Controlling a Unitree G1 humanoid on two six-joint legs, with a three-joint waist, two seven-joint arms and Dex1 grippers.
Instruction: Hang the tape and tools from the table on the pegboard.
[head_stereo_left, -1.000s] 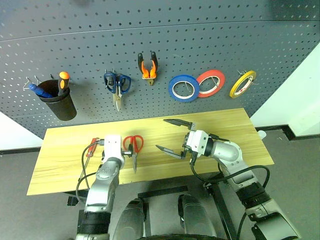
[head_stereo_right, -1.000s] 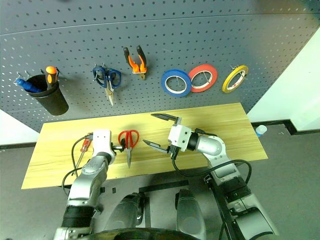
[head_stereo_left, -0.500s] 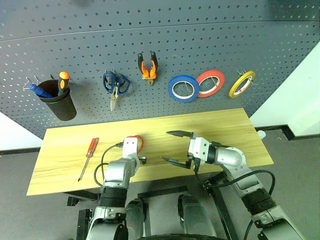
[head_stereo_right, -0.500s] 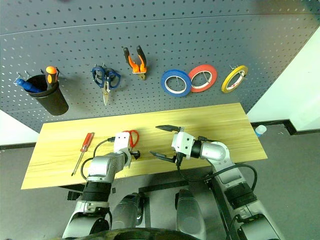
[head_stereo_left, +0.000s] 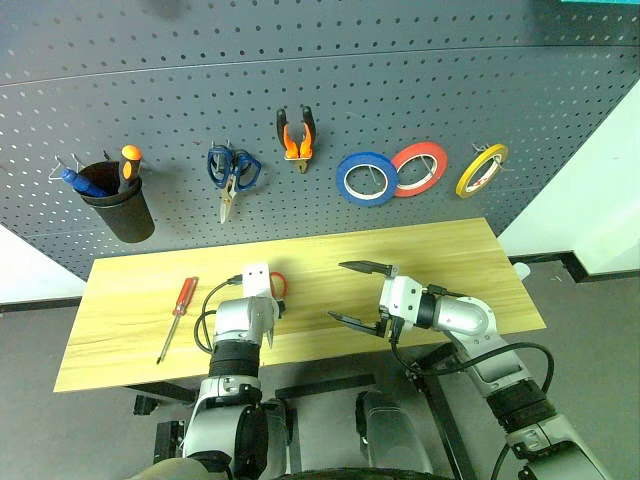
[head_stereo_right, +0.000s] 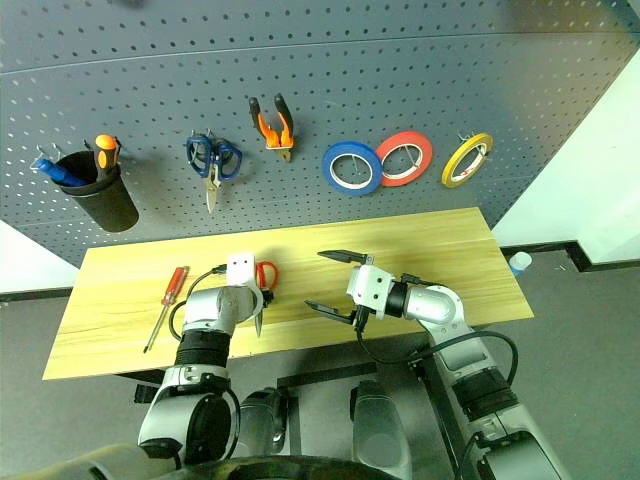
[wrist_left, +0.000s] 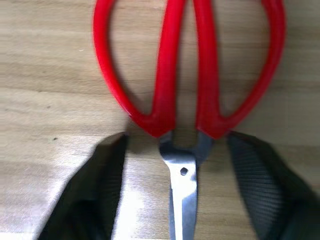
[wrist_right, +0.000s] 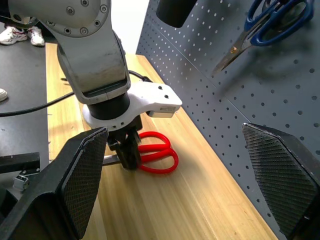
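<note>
**Left end effector straddling the red scissors**

Red-handled scissors (wrist_left: 187, 100) flat on desk (head_stereo_left: 130, 300), left end effector (wrist_left: 180, 150) fingers spread either side of pivot, not touching. From right wrist: handles beyond left end effector. Right end effector (head_stereo_left: 358, 293) gaping, empty, right of scissors.

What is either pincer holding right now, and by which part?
Nothing is firmly held yet. The left pincer straddles the red-handled scissors at the pivot on the table, fingers not yet touching. The right pincer is open, empty.
</note>
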